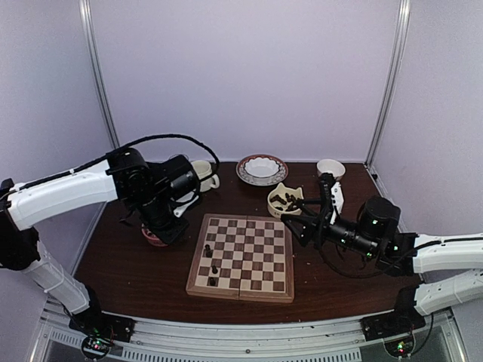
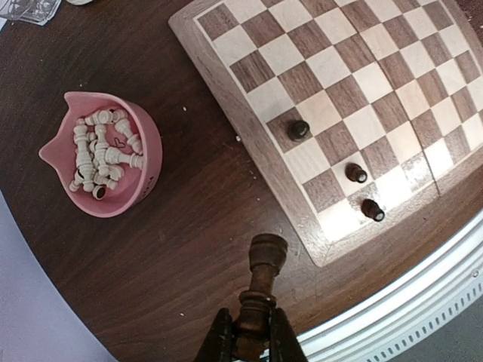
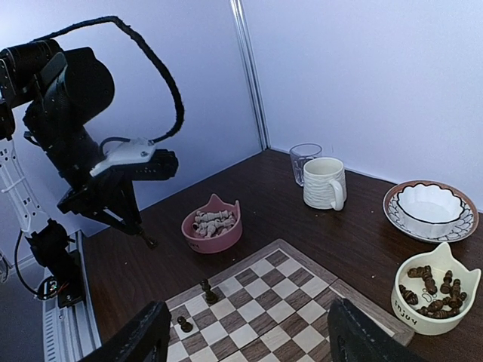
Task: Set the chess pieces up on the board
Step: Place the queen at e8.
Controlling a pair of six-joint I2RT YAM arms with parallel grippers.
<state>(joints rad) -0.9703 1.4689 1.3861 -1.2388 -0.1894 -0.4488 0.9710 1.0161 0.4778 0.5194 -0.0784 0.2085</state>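
The chessboard lies at the table's centre. Three dark pieces stand near its left edge; they also show in the left wrist view. My left gripper hangs above the table between the board's near left corner and a pink bowl of cream pieces. It is shut on a dark brown piece, gripped by one end. My right gripper is partly open and empty above the board's right side. A cream cat-shaped bowl holds several dark pieces.
A white mug and a glass stand at the back left. A patterned plate with a white bowl and a small white bowl stand at the back. The metal rail runs along the table's near edge.
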